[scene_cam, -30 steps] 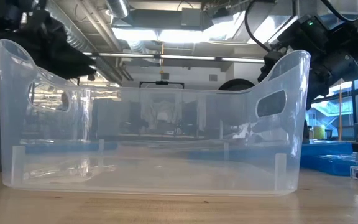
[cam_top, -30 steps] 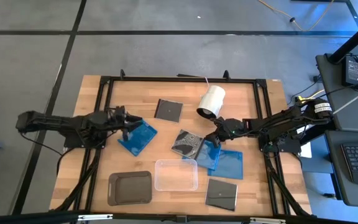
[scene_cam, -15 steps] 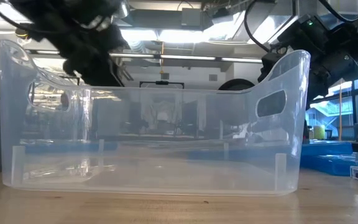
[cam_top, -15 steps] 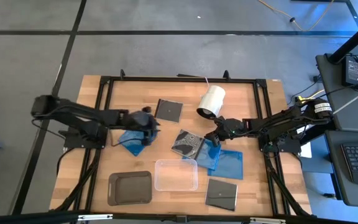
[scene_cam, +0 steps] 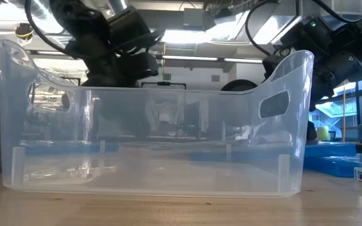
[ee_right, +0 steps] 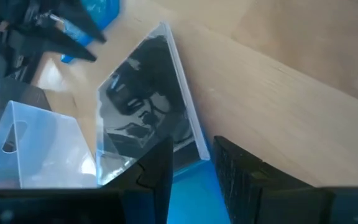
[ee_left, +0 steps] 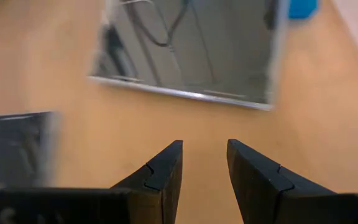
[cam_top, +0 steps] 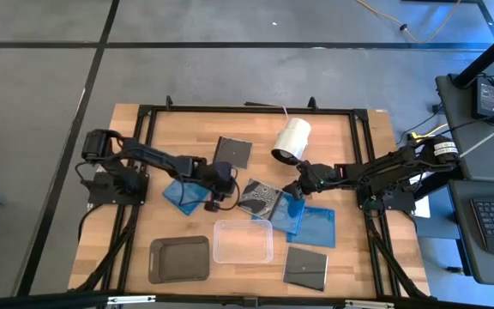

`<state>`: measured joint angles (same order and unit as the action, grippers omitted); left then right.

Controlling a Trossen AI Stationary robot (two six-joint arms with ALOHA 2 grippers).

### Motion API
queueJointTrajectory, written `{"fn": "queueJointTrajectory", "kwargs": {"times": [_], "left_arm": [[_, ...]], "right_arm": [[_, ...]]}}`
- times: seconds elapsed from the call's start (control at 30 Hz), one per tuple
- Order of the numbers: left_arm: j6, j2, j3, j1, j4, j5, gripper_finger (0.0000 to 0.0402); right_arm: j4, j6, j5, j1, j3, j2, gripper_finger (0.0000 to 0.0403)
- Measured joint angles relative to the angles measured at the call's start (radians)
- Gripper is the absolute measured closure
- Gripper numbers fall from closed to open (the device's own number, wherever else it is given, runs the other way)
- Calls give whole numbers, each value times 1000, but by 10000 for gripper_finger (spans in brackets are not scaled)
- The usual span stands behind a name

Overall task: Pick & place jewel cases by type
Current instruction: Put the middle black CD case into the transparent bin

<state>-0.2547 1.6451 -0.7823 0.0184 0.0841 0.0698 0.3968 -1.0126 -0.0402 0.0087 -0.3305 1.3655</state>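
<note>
A wooden worktop [cam_top: 135, 227] on a grey floor is carrying the scattered cases. Nearest the front edge, a grey tray [cam_top: 179, 258] and a clear tray [cam_top: 243, 241] are sitting empty, with a dark case [cam_top: 305, 267] just beside them; sorting, by this evidence, is not yet begun. Farther back, two blue cases [cam_top: 309, 223] are lying overlapped at right, a dark case [cam_top: 259, 198] at centre and a blue case [cam_top: 185, 192] at left. The right gripper [cam_top: 295, 188] is resting slightly parted over the blue pair's edge, grasping nothing visibly. The left gripper [ee_left: 204, 163] is hovering part-open and empty toward the centre dark case.
</note>
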Motion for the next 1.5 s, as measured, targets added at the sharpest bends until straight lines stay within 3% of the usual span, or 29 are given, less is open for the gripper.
{"fn": "queueJointTrajectory", "kwargs": {"times": [0.3,0.6,1.1,1.2,1.5], "left_arm": [[116,92,-3,-63,-93,66,279],[244,136,-5,-77,-172,14,279],[242,141,-3,-77,-201,-5,279],[242,141,-3,-77,-201,-5,279],[241,141,-3,-76,-203,-5,279]], "right_arm": [[-28,0,0,0,0,0,285],[-44,-63,-1,0,0,0,285],[-43,21,-11,0,0,0,283],[-44,30,-10,0,0,0,260],[-49,-5,-16,0,0,0,141]]}}
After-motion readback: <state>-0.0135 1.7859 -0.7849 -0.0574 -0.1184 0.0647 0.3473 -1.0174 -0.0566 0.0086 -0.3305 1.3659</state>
